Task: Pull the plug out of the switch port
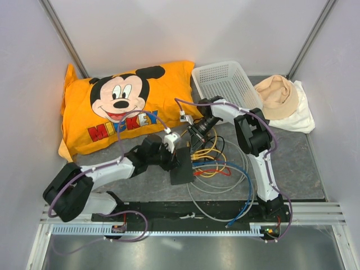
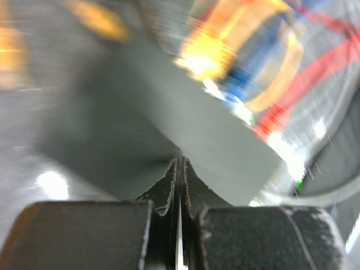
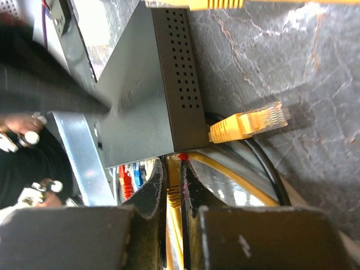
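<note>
At mid-worktop: the switch (image 1: 181, 167) lies flat on the worktop (image 1: 304, 169), its socket edge facing the tangle of cables (image 1: 216, 169) on your right.
Left gripper (image 2: 180, 169): closed with nothing between its fingers. The tips are moving quickly just over the switch body, probably to pin the box so it cannot slide when you pull. That view is blurred, so you cannot judge how close the tips are.
Right gripper (image 3: 174, 183): closed on the yellow plug (image 3: 174, 194), right at the socket edge. Gripping this close to the box should keep the pull in line with the port.
Plug seating: you cannot tell whether it is latched, because the fingers hide the socket mouth.
Neighbours: red and blue plugs (image 3: 128, 174) sit just beside it in the same row. A loose yellow plug (image 3: 247, 122) lies on the worktop just beside the switch's side wall and is not your target.
Next move: pull straight back from the socket edge while the left arm presses down.
Risk: if the latch holds, the box may drag or tip.
</note>
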Robot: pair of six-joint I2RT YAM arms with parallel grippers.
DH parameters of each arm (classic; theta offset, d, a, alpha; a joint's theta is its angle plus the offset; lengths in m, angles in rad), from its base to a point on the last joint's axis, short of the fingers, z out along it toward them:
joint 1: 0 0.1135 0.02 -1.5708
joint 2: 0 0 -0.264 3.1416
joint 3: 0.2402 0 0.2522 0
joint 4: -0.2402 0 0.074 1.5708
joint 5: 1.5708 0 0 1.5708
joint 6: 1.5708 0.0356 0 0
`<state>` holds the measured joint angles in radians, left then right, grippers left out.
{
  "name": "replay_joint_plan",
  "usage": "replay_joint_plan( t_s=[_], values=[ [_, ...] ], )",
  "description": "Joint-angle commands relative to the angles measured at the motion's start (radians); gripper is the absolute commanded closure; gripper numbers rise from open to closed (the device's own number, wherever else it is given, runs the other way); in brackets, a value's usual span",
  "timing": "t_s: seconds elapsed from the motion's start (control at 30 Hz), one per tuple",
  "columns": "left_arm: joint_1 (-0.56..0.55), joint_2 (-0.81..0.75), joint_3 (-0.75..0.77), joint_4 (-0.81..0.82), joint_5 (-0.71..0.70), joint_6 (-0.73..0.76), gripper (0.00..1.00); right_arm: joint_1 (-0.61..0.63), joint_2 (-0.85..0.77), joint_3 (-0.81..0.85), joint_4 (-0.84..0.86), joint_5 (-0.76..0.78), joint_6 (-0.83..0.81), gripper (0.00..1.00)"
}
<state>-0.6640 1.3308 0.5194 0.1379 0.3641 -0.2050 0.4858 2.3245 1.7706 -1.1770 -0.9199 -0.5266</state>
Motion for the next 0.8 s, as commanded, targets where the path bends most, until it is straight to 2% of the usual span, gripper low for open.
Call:
replay_joint_plan(
  t_s=[0.0, 0.07, 0.3, 0.4, 0.5, 0.6, 0.77],
  values=[
    [-0.137, -0.058, 0.004, -0.023, 0.013, 0.177, 0.98, 0.028, -0.022, -0.085, 0.137, 0.184, 0.114, 1.00],
    [-0.176, -0.048, -0.001, -0.020, 0.007, 0.185, 0.98, 0.034, -0.036, -0.117, 0.186, 0.188, 0.186, 1.00],
    [-0.215, 0.028, 0.008, -0.011, -0.091, 0.162, 0.98, 0.088, -0.079, -0.218, 0.411, 0.289, 0.379, 1.00],
    [-0.220, 0.060, 0.051, 0.002, -0.111, 0.170, 0.98, 0.099, -0.074, -0.212, 0.430, 0.312, 0.372, 0.99],
    [-0.235, 0.099, 0.096, 0.026, -0.071, 0.188, 0.98, 0.097, -0.076, -0.215, 0.430, 0.338, 0.341, 0.99],
    [-0.288, 0.140, 0.122, 0.031, -0.066, 0.204, 0.98, 0.094, -0.080, -0.226, 0.427, 0.345, 0.318, 0.99],
    [-0.313, 0.145, 0.108, -0.078, -0.210, 0.101, 0.99, 0.089, -0.080, -0.209, 0.419, 0.368, 0.294, 1.00]
  ],
)
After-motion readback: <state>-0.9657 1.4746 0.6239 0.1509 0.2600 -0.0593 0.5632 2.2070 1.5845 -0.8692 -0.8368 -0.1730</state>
